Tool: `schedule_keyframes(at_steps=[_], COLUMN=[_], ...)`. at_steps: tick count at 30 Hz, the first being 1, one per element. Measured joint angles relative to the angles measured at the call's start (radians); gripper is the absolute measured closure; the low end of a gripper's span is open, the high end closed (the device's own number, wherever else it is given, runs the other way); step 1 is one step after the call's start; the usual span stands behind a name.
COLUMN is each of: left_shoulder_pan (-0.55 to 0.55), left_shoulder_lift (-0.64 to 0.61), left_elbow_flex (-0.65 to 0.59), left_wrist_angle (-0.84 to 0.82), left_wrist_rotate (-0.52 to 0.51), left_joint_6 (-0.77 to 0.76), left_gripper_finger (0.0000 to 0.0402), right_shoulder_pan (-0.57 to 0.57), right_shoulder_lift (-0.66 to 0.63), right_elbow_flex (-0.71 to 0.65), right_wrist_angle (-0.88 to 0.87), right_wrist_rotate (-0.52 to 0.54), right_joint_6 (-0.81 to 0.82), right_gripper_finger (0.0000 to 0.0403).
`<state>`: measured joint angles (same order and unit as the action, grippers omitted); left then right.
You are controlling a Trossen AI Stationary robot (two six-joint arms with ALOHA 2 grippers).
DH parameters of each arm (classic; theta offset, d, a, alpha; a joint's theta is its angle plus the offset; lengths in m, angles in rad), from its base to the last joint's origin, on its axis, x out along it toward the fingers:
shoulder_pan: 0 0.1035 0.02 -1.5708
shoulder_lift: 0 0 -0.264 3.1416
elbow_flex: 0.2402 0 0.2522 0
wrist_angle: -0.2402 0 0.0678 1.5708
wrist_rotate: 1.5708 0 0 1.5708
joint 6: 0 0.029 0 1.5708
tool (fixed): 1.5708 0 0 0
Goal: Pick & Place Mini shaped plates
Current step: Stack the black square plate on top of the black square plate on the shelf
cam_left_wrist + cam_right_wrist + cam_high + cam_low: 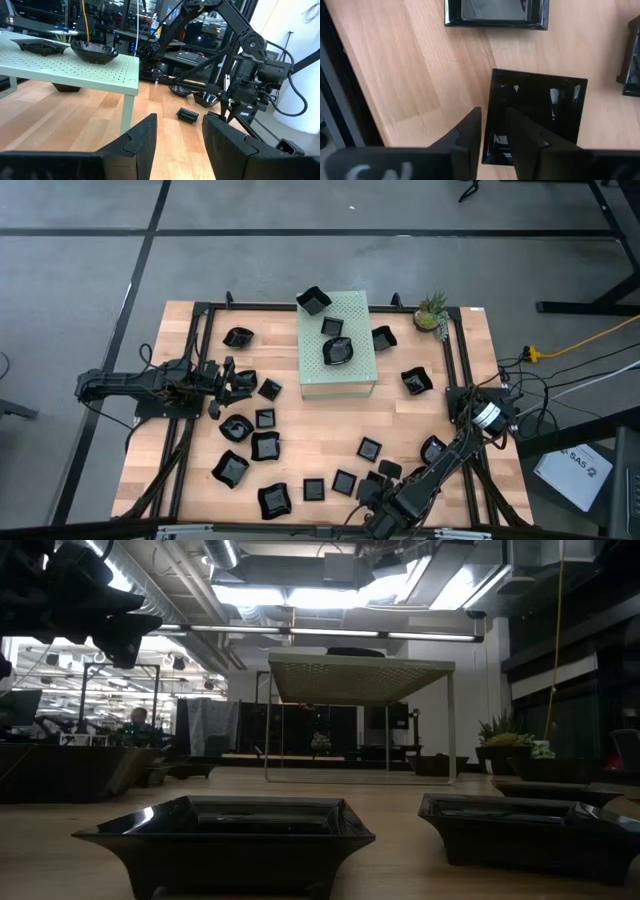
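Right gripper [492, 137] straddles square plate [535, 117] rim (seemingly flat, slightly skewed).

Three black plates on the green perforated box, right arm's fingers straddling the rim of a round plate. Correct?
Not quite. The plate that the right gripper straddles is square, not round; the right wrist view shows its straight edges and corners. The three plates on the green perforated box are right, as the high view shows.
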<state>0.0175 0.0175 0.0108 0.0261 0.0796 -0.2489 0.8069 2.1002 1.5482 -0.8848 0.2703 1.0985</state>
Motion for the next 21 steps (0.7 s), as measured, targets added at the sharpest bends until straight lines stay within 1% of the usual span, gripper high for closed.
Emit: schedule_keyframes(at_steps=[11, 13, 18, 21], left_shoulder_pan=[0.0, 0.0, 0.0, 0.0], left_shoulder_lift=[0.0, 0.0, 0.0, 0.0], left_elbow_flex=[0.0, 0.0, 0.0, 0.0], left_wrist_angle=[0.0, 0.0, 0.0, 0.0], left_wrist_rotate=[0.0, 0.0, 0.0, 0.0], left_joint_6=[0.0, 0.0, 0.0, 0.0], left_gripper_finger=[0.0249, 0.0249, 0.0249, 0.0249], right_shoulder_pan=[-0.005, -0.005, -0.005, -0.005], right_shoulder_lift=[-0.002, -0.002, -0.002, -0.002], right_elbow_flex=[0.0, 0.0, 0.0, 0.0], right_wrist_angle=[0.0, 0.0, 0.001, 0.0], right_wrist_rotate=[0.005, 0.006, 0.003, 0.003], right_joint_6=[-0.004, -0.005, -0.007, -0.008], right_gripper_finger=[0.0394, 0.0397, 0.0389, 0.0396])
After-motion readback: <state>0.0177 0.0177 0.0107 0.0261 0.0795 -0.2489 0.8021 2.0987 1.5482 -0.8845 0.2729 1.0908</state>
